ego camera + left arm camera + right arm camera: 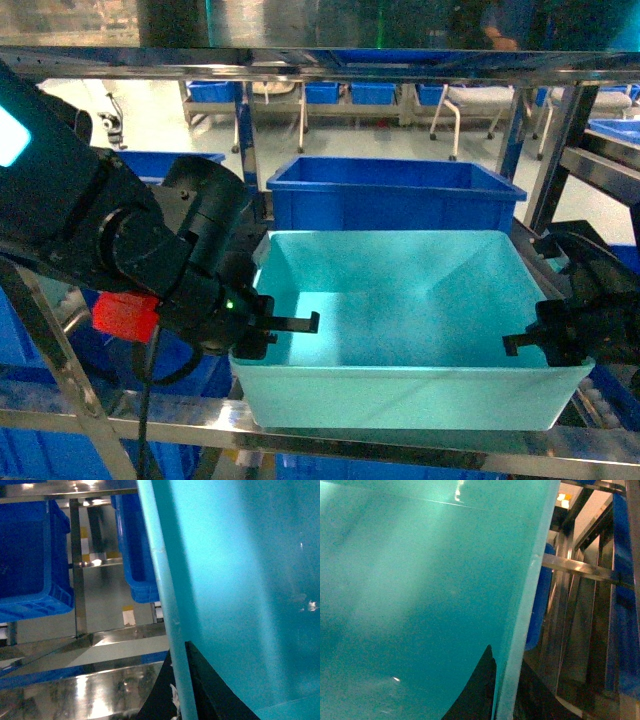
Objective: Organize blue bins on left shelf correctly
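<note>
1. No text, label, brand, number or sign can be read in any of the three views.
2. The turquoise bin (400,330) shows plain, unmarked walls.
3. The dark blue crate (395,195) behind it carries no legible marking.
4. A red patch (125,315) on the left arm shows no readable writing.

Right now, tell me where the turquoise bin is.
In the head view the turquoise bin is held centre, above the shelf's front beam, directly before a dark blue crate, between both tools.
</note>
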Robot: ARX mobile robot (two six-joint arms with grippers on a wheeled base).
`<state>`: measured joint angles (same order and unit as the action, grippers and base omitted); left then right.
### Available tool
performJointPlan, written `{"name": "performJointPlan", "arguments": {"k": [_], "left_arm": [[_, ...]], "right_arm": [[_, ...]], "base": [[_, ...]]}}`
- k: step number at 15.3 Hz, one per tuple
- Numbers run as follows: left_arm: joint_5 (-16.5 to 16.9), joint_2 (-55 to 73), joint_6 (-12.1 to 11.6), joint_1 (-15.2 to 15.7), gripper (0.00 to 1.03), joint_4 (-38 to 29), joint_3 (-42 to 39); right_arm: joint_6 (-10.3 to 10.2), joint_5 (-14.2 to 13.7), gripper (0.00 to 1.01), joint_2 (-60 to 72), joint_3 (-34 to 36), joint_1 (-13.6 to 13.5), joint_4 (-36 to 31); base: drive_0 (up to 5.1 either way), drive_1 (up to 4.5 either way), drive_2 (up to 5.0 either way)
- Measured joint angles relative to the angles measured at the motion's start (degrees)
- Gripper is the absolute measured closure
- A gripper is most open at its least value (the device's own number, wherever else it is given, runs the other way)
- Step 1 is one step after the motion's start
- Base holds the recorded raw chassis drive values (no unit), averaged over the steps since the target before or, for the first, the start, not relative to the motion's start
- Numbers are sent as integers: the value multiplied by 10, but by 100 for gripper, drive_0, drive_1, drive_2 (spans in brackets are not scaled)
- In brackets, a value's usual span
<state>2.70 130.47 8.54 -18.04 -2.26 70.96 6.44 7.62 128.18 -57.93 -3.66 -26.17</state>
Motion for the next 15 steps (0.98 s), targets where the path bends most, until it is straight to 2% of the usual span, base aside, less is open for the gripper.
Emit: {"name": "performJointPlan", "arguments": {"k": [1, 3, 6, 8, 9, 10, 13, 14, 15], "left_arm": [[-1, 50, 2, 0, 101, 9, 47], [-5, 73, 3, 2, 101, 16, 85], [-10, 95, -1, 1, 101, 39, 128], [-13, 101, -12, -1, 101, 51, 141], [1, 103, -33, -1, 91, 57, 150], [10, 103, -44, 0, 78, 55, 153], [35, 104, -38, 11, 49, 1, 153], [37, 104, -37, 13, 44, -9, 152], [46, 104, -29, 21, 29, -31, 152]], "right_arm": [[16, 4, 94, 54, -50, 4, -3], [23, 9, 94, 77, -81, 8, -2], [23, 6, 94, 97, -105, 13, 24], [21, -1, 94, 97, -103, 14, 35], [91, -31, 66, 95, -100, 8, 32], [113, -35, 53, 95, -97, 6, 12], [122, -36, 24, 95, -89, -2, -39], [122, -36, 18, 95, -86, -3, -49], [111, -37, 4, 95, -81, -8, -82]], "base": [[0, 0, 0], [0, 0, 0], [0, 0, 0], [0, 0, 0], [0, 0, 0], [0, 0, 0], [0, 0, 0], [0, 0, 0], [0, 0, 0]]}}
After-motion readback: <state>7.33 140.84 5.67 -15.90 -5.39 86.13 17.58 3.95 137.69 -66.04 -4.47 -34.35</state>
